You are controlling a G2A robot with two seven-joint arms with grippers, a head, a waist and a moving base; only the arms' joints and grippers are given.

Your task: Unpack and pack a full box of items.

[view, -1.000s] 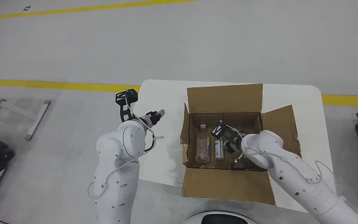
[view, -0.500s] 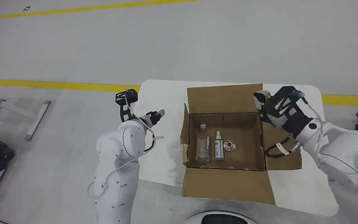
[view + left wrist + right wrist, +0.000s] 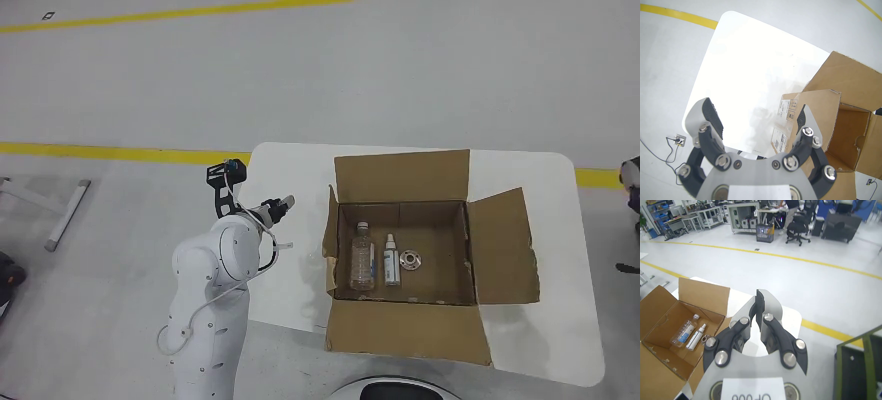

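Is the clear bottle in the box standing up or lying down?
Lying down. The bottle rests on its side on the floor of the box, beside the spray bottle, which also lies flat.

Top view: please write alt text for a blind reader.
An open brown cardboard box on a white rounded table holds a clear plastic bottle, a small white spray bottle and a small metal ring. A white robot arm is at the table's edge.
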